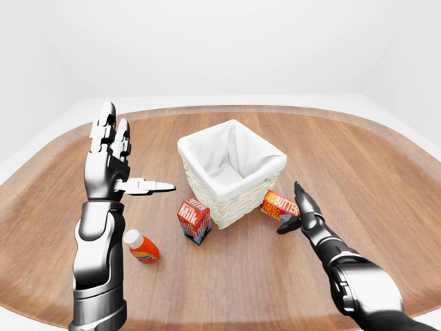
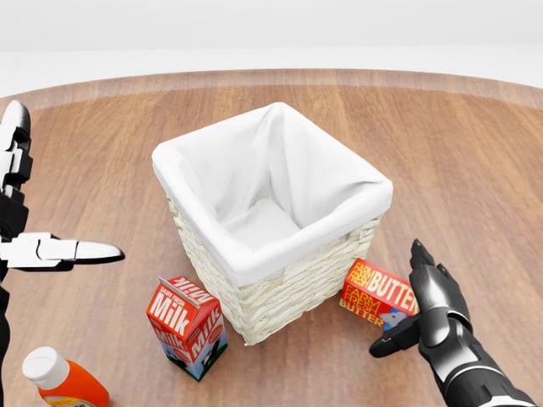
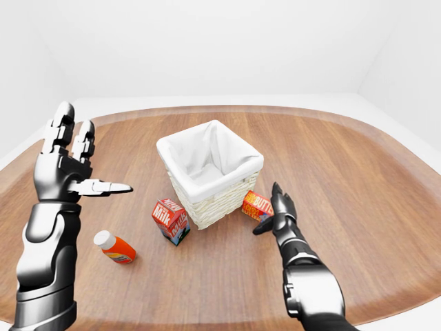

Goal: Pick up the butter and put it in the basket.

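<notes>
The butter [image 2: 379, 293] is an orange-red box lying on the wooden table just right of the white-lined wicker basket [image 2: 280, 292], touching or nearly touching its wall. My right hand [image 2: 420, 307] is open at the butter's right side, fingers against its edge, thumb below it, not closed round it. My left hand [image 1: 117, 162] is open and raised upright at the left, well away from the basket, thumb pointing right.
A red milk carton [image 2: 187, 326] stands at the basket's lower left corner. An orange bottle with a white cap [image 2: 64, 381] lies further left, near my left forearm. The round wooden table [image 1: 358, 165] spreads all around.
</notes>
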Motion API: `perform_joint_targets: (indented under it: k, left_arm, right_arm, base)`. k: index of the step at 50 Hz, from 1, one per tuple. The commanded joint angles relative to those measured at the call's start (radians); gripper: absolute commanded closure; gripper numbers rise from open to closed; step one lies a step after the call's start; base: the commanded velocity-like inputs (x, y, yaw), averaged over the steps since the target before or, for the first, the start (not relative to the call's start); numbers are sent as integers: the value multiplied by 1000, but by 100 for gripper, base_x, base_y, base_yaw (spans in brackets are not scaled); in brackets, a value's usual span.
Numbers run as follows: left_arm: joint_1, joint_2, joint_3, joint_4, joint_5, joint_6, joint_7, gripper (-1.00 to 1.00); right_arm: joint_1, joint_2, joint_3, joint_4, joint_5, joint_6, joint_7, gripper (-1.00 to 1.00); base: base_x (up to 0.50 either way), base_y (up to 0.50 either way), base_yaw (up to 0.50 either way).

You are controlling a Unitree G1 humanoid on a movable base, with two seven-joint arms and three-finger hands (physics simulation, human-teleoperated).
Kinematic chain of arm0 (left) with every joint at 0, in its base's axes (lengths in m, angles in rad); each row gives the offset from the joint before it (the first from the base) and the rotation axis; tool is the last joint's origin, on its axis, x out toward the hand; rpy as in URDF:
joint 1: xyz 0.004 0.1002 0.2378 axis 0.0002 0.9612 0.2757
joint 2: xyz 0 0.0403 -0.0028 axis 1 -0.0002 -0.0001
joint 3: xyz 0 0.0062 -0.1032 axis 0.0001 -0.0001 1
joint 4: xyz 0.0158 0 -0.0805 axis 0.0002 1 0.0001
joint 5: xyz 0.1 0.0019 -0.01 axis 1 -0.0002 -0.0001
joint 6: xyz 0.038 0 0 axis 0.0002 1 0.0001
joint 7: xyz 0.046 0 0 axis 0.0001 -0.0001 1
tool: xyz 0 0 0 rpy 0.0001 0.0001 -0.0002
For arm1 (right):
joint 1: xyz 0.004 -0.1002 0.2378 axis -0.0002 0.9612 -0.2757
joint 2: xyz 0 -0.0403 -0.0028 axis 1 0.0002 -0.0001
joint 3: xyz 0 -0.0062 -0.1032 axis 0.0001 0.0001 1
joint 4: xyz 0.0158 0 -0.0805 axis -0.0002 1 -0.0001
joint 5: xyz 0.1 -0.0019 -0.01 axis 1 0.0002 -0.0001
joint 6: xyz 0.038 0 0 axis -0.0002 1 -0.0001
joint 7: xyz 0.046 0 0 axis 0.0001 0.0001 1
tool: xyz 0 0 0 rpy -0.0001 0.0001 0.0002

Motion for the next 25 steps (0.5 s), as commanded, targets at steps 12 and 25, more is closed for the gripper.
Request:
perform_joint_targets:
  k: [12, 25]
  left_arm:
    - [122, -27, 62, -198, -98, 0, -35, -100]
    - [195, -57, 104, -369, -180, 0, -51, -100]
  right_arm:
    - [19, 11, 12, 16, -114, 44, -108, 100]
    - [21, 6, 6, 16, -148, 17, -147, 100]
  base:
    - [0, 0, 0]
    - [0, 0, 0]
